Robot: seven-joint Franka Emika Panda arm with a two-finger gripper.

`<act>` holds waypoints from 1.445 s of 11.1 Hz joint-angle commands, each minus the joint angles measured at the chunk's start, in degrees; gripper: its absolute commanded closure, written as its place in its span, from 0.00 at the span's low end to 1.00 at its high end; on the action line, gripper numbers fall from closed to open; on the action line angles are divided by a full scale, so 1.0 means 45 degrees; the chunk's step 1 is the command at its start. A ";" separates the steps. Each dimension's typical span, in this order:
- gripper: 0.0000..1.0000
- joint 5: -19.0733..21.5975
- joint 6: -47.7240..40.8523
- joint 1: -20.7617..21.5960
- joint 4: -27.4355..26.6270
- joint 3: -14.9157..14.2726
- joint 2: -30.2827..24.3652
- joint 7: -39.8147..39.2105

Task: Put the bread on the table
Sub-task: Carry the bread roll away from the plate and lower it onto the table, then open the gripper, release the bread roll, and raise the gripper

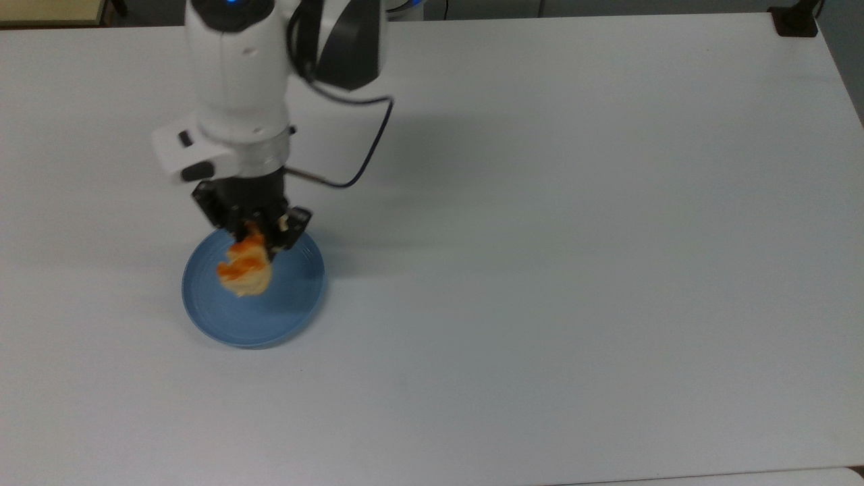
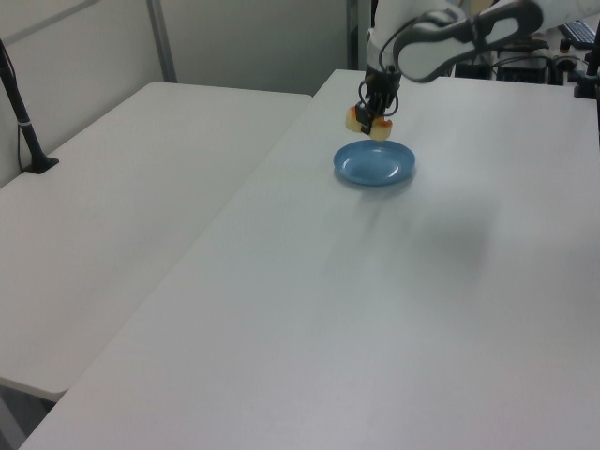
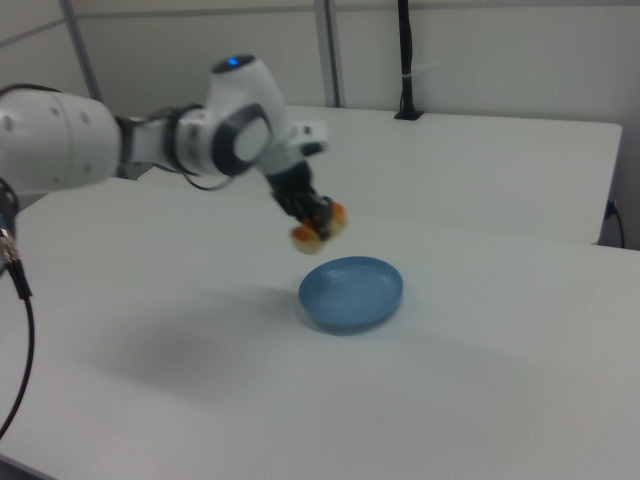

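Here, bread aloft, end effector clamped, blurred

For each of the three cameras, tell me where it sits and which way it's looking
Top view: overhead, looking down on the table; the arm reaches in from the top edge.
Left view: raised beside the table, looking down along it toward the arm at the far end.
Right view: from the opposite side, raised and looking down at a slant; the arm enters from the right view's left.
All share the gripper holding the bread above the blue plate.
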 commanded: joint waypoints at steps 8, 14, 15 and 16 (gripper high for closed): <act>0.00 -0.0377 -0.0776 0.4064 -0.1089 0.0365 0.0989 0.0113; 0.00 -0.0241 -0.6174 0.0563 -0.1226 0.3498 -0.3299 0.0289; 0.00 -0.0202 -0.7018 -0.0592 -0.1206 0.4263 -0.4101 0.0251; 0.00 -0.0124 -0.7510 -0.1223 -0.1187 0.4426 -0.4534 0.0096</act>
